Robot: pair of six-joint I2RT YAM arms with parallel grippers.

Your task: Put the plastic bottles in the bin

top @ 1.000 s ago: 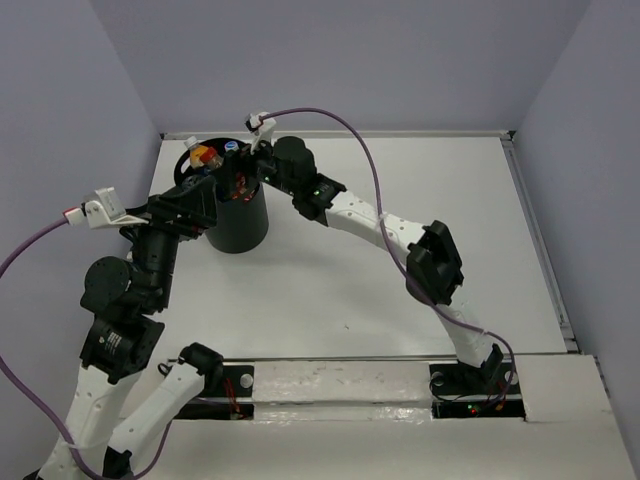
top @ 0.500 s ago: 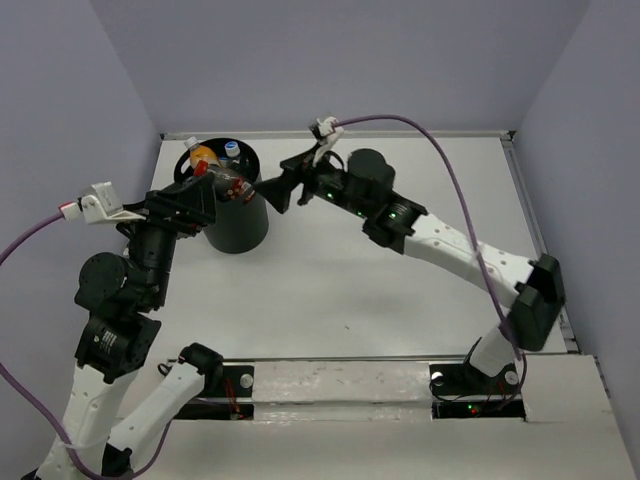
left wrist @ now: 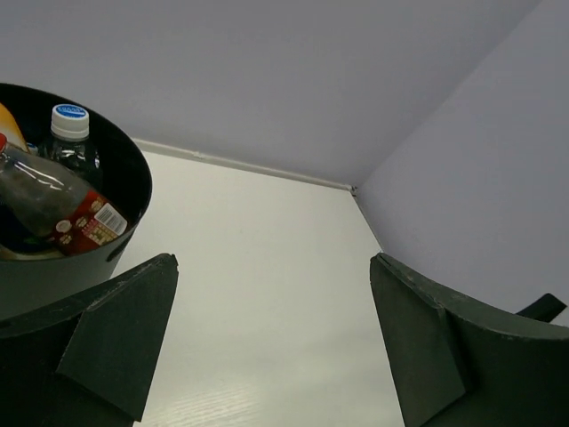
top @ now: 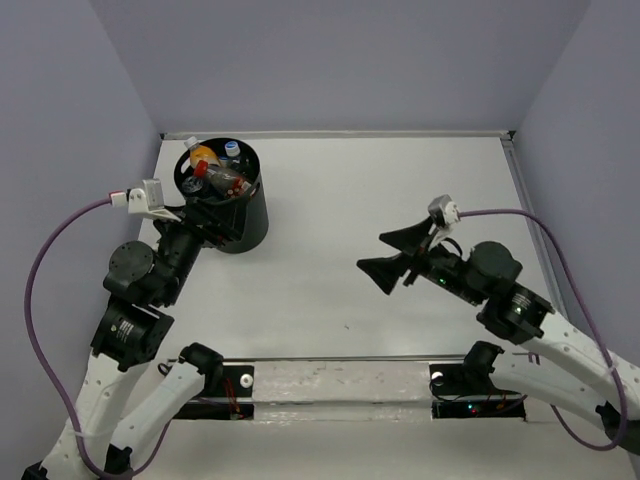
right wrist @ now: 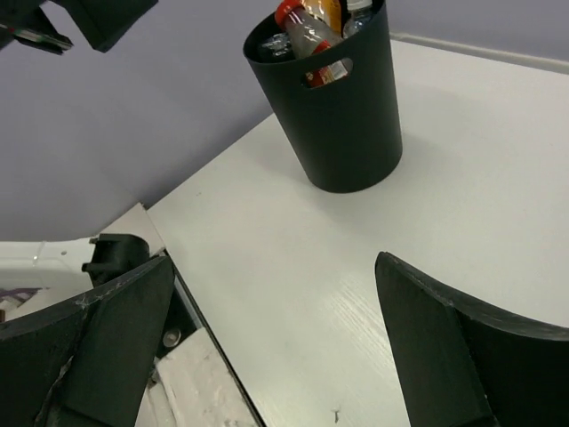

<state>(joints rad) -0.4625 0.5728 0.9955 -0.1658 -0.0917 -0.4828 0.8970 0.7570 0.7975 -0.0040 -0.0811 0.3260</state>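
Several bottles (top: 222, 176) lie in the bin (top: 248, 222), which stands far left on the tabletop (top: 400, 180).

- Top view: orange bottle (top: 203, 157) near the rim.
- Left wrist view: blue-capped bottle (left wrist: 69, 142) and red-labelled bottle (left wrist: 62, 213) seen close.
- Right wrist view: the bin's whole side, with the slot handle (right wrist: 326, 71).

Left gripper (left wrist: 276, 347) is beside the bin, spread and empty. Right gripper (top: 388, 255) is well apart from it, spread and empty.

Left wrist cam: bin (left wrist: 132, 187) cut off at frame edge left of the fingers, orange bottle (left wrist: 7, 120) just a sliver, bottle bodies visible inside the wall. Right wrist cam: far rim ahead cropped by top edge, red-labelled bottle (right wrist: 311, 34) print unreadable.
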